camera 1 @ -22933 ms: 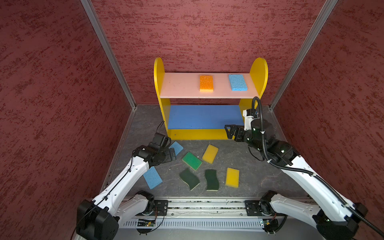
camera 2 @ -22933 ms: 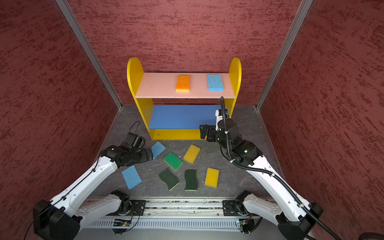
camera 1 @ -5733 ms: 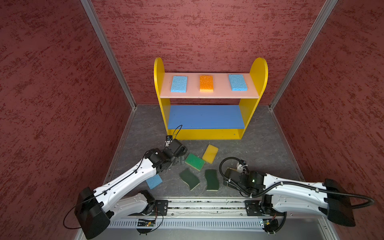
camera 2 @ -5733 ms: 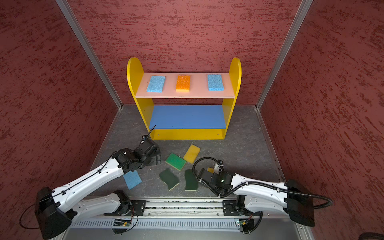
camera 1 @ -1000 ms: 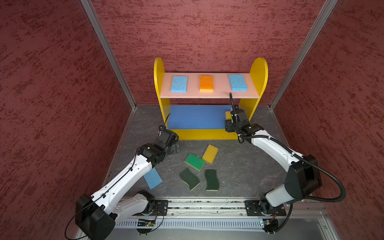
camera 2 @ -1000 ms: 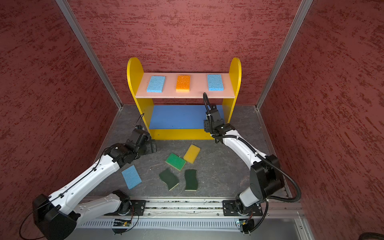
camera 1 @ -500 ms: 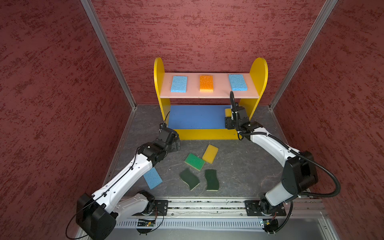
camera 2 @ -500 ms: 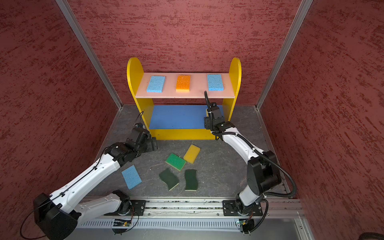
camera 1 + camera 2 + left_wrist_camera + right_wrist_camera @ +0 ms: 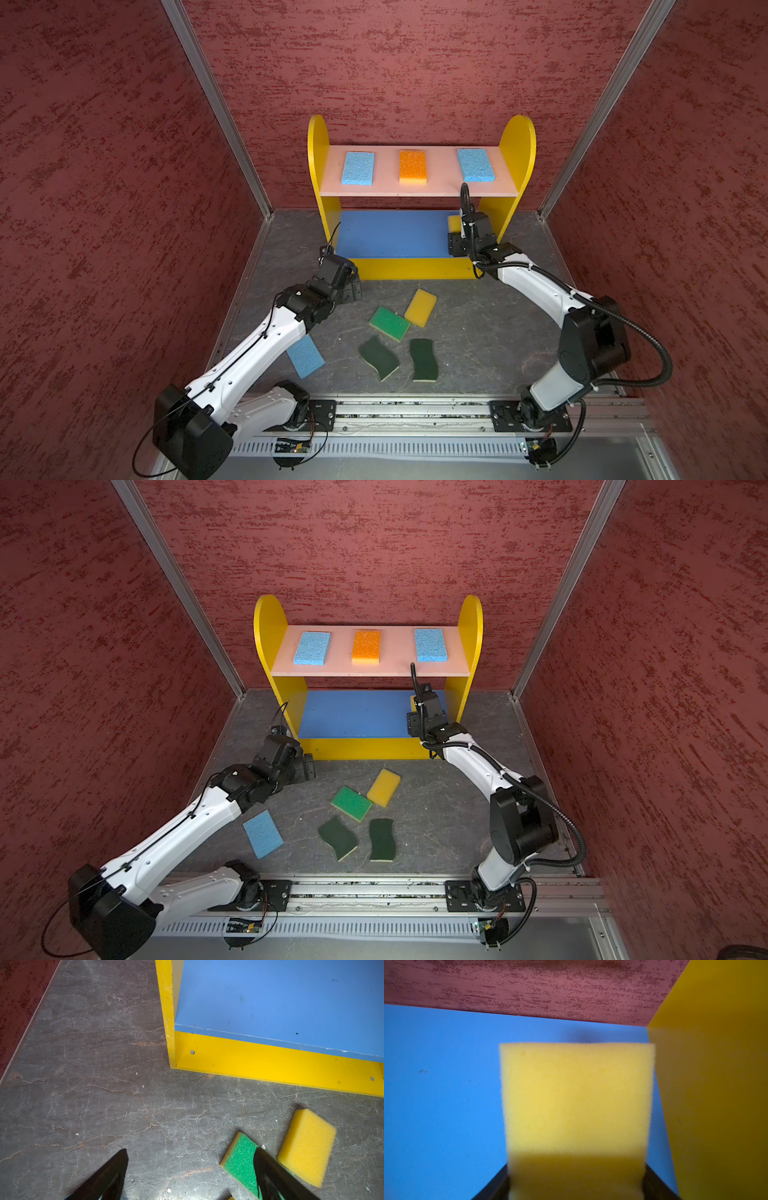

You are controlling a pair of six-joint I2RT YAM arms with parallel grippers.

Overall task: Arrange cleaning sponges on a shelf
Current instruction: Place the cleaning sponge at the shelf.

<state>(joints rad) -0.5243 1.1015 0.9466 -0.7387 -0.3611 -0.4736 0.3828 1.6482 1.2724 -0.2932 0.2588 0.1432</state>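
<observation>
Jaws of the right gripper (image 9: 576, 1185) are clamped on the held yellow sponge (image 9: 577, 1101). Its near end is pinched between the 2 dark fingers (image 9: 494, 1188), and the rest of the foam juts out past the tips. The foam reaches over the blue middle board (image 9: 442, 1084), just beside the yellow side panel (image 9: 716, 1084) of the shelf (image 9: 318, 166). Whether the sponge's underside touches the board cannot be told. In both top views this gripper sits right of centre, reaching in under the pink top board (image 9: 440, 188), and only a sliver of the sponge shows past the wrist. The left gripper (image 9: 190, 1150) has its jaws spread wide with nothing between them. It hovers over the grey floor (image 9: 93, 1084), left of centre in the top views, near the shelf's front corner. The bright green sponge (image 9: 239, 1159) lies outside the gap, partly hidden behind 1 finger, and the loose yellow sponge (image 9: 305, 1147) lies just beyond it. On the pink top board, 3 sponges lie in a row: the left light blue sponge (image 9: 358, 167), the orange-topped sponge (image 9: 412, 166) and the right light blue sponge (image 9: 476, 165). Lower in the frame, 2 dark green wavy sponges (image 9: 378, 358) lie side by side on the floor. The floor light blue sponge (image 9: 305, 355) is partly under the left arm.
</observation>
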